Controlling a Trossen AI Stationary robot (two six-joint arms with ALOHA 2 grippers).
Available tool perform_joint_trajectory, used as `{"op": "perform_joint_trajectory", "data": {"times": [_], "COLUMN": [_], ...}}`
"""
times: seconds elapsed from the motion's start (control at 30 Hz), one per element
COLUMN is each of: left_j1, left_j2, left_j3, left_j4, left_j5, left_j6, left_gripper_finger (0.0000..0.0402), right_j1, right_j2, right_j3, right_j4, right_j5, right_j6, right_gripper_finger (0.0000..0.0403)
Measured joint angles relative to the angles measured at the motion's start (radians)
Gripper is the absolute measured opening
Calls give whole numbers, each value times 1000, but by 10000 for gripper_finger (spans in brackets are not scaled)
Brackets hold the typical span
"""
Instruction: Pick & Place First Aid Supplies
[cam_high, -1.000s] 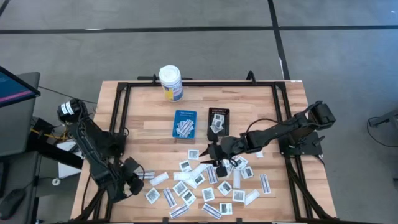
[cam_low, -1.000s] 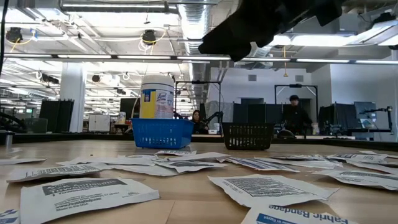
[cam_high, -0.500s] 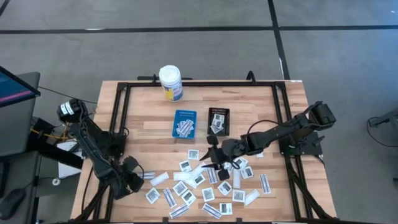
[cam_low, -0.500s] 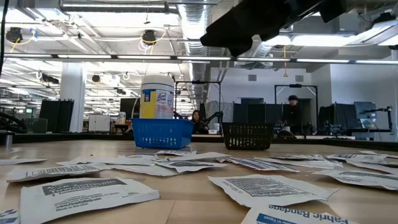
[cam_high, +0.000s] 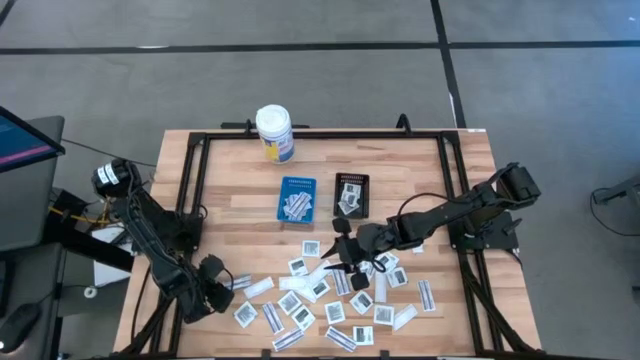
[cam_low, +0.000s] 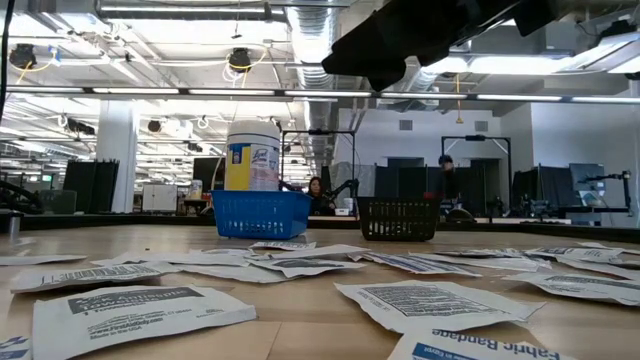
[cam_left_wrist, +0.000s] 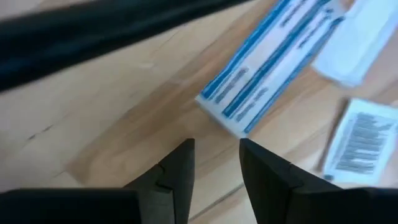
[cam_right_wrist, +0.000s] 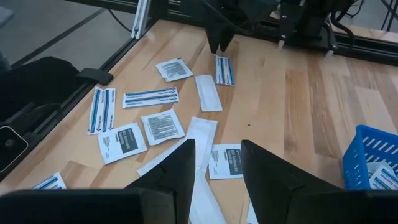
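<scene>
Over the table's left front corner, my left gripper (cam_high: 222, 287) parted and empty beside a blue-striped packet (cam_left_wrist: 268, 65), right gripper (cam_high: 341, 247) parted above the packets (cam_high: 330, 300), holding nothing.

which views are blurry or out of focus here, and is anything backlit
Left wrist view: the blue-striped packet and the wood around it are soft. Low view: the nearest packets blur at the bottom edge, and the arm overhead is a dark silhouette against bright ceiling lights. High view: evenly lit.

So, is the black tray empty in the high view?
No, the black tray holds at least one white packet, and it sits beside the blue tray on the table.
</scene>
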Motion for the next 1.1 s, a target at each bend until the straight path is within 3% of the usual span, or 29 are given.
{"op": "perform_joint_trajectory", "data": {"times": [0.2, 0.4, 0.9, 1.0, 1.1], "left_j1": [4, 5, 3, 3, 8], "left_j2": [0, 3, 1, 0, 0], "left_j3": [0, 0, -91, -104, -134], "left_j4": [18, 27, 77, 83, 87], "left_j5": [-39, -117, -170, -179, -250], "left_j6": [19, 152, 127, 155, 181], "left_gripper_finger": [115, 105, 102, 87, 59], "right_j1": [-3, -3, -3, -3, -4], "right_j2": [0, 0, 0, 0, 0], "right_j3": [0, 0, 0, 0, 0], "right_j4": [0, 0, 0, 0, 0], "right_j5": [1, 1, 1, 1, 1], "right_j6": [1, 1, 1, 0, 0], "right_gripper_finger": [122, 122, 122, 122, 122]}}
